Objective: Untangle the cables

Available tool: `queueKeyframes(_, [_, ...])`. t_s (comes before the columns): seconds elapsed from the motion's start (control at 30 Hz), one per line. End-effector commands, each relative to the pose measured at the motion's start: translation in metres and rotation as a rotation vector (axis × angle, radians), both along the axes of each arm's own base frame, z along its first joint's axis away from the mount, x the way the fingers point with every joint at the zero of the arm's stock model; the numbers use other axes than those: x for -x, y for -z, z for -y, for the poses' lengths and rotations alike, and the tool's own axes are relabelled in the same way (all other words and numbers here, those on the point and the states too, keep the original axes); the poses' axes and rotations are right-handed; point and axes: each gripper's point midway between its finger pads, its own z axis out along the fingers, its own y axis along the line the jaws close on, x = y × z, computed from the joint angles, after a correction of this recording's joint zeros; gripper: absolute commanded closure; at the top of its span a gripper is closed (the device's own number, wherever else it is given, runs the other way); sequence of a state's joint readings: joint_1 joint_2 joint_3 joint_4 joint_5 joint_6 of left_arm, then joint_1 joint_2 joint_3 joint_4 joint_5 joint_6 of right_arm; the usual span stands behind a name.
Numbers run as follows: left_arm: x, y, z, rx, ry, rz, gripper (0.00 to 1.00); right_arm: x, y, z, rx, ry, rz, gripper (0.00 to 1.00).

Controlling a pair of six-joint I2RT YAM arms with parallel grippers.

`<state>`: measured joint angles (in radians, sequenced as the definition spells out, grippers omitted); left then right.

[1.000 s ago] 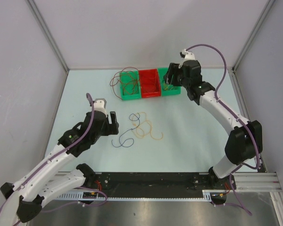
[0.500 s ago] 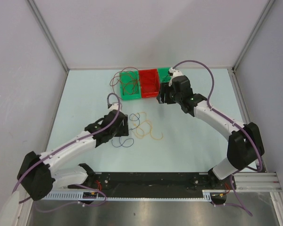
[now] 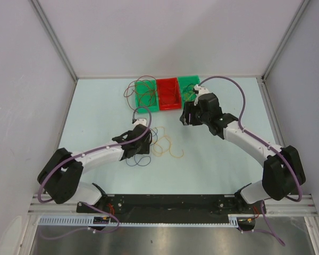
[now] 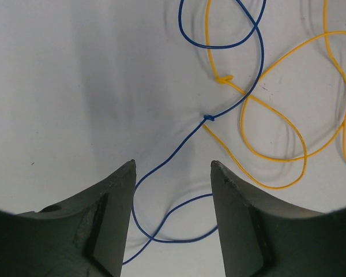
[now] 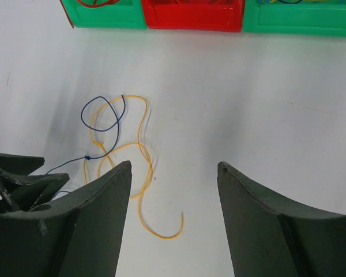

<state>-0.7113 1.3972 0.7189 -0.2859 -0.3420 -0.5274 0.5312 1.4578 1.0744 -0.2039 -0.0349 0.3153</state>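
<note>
- The left gripper is down close over the table. Its two fingers are apart and hold nothing. The blue cable lies flat on the table and runs through the gap between them.
- The right gripper has its fingers apart too, with the loose end of the yellow cable showing on the table between them. It hangs near the front of the red bin.
- The blue cable and the yellow cable lie in the middle of the table in loose loops that cross each other. Each has a small knot, and the two knots are near one another.
- At the far edge, three bins stand in a row, side by side. The left green bin and the right green bin stand on either side of the red one.
- The brown cables loop over the left green bin and spill onto the table on its left.
- A wide flat stretch of table lies to the right of the yellow cable, and another lies to the left of the left arm.
- Grey walls close in the table on the left, the back and the right.
- A black rail runs along the near edge, and the arms are bolted there.
- The table top is pale and smooth, with soft shadows under the grippers.
</note>
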Motion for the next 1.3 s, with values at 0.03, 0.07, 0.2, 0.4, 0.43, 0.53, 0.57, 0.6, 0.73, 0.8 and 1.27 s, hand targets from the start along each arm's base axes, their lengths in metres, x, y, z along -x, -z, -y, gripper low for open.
queueKeyframes(0.03, [-0.019,-0.007,0.008,-0.009,0.002,0.065,0.42,0.000,-0.021,0.003,-0.050,0.007,0.050,0.34])
queueKeyframes(0.07, [-0.019,-0.003,0.008,-0.018,0.003,0.058,0.44,0.000,-0.020,0.002,-0.052,0.007,0.049,0.34])
queueKeyframes(0.2, [-0.020,0.005,0.007,-0.039,0.011,0.040,0.51,0.000,-0.018,0.003,-0.053,0.008,0.041,0.34])
queueKeyframes(0.4, [-0.019,0.010,0.006,-0.053,0.014,0.026,0.72,-0.001,-0.016,0.004,-0.048,0.015,0.036,0.34])
queueKeyframes(0.43, [-0.019,0.010,0.007,-0.053,0.014,0.028,0.75,0.000,-0.016,0.004,-0.048,0.014,0.035,0.34])
queueKeyframes(0.53, [-0.019,0.007,0.005,-0.056,0.010,0.035,0.95,0.000,-0.016,0.006,-0.048,0.020,0.033,0.34])
queueKeyframes(0.57, [-0.019,0.005,0.005,-0.054,0.008,0.037,0.98,0.000,-0.016,0.005,-0.051,0.018,0.033,0.34])
queueKeyframes(0.6, [-0.019,0.003,0.003,-0.060,0.002,0.037,0.99,0.000,-0.017,0.005,-0.053,0.019,0.034,0.34])
queueKeyframes(0.73, [-0.021,-0.030,0.006,-0.006,-0.008,0.084,1.00,0.004,-0.024,-0.001,-0.086,-0.001,0.034,0.34])
queueKeyframes(0.8, [-0.018,-0.049,0.010,0.038,-0.010,0.092,1.00,0.006,-0.033,-0.005,-0.115,-0.020,0.052,0.34])
queueKeyframes(1.27, [0.026,-0.207,0.028,0.446,0.199,0.340,0.99,0.080,-0.121,-0.105,-0.581,-0.452,0.021,0.34])
